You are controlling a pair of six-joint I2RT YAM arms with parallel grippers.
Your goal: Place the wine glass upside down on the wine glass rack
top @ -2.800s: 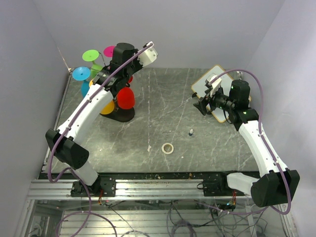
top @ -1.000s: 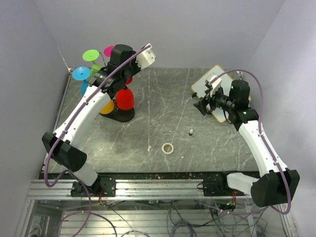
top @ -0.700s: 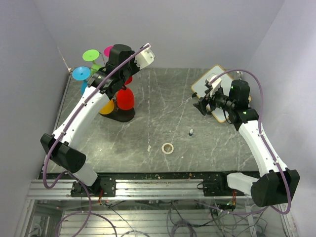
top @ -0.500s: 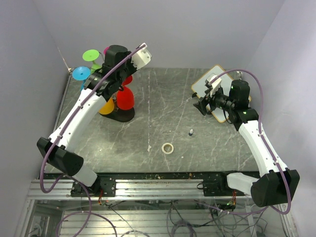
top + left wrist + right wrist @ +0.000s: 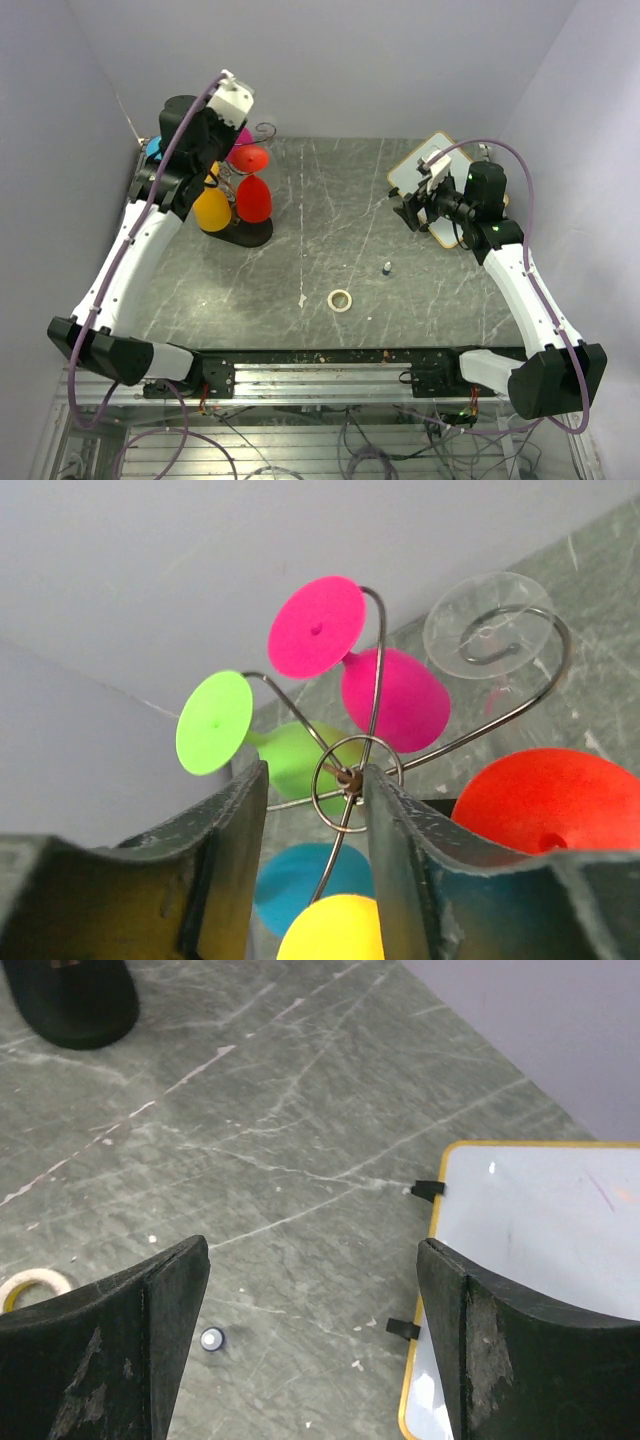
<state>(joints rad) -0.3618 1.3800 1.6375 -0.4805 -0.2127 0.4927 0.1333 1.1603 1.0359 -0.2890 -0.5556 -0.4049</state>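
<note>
The left gripper (image 5: 315,770) stood partly spread and pinched nothing, poised over the top of the rack (image 5: 350,776). The rack's centre ring and twisted stem showed lower down, through the gap between its fingers (image 5: 225,860). Curled wire arms ran out from that ring on every side, so hooks and glass feet lay close beneath the jaws.

The glass (image 5: 250,158), the red one, hung bowl-down on the rack on the side toward the table's middle, free of the gripper. The others hung around it, all bowl-down:
- a yellow glass (image 5: 212,210) beside it
- a pink glass (image 5: 394,698)
- a green glass (image 5: 289,768)
- a cyan glass (image 5: 305,885)

That made five coloured bowls. The wrist view showed feet, among them one pink, one green, one red and one clear foot (image 5: 489,626) on a hook. I could not tell which bowl the clear foot belonged to. The rack's black base (image 5: 248,234) sat at the far left of the table (image 5: 330,220).

The right gripper (image 5: 312,1250) hung wide apart and empty, well off to the right, near one whiteboard (image 5: 540,1220) with a yellow rim. Between the arms lay one tape ring (image 5: 340,299) and one small cap (image 5: 386,267), apart from each other.
</note>
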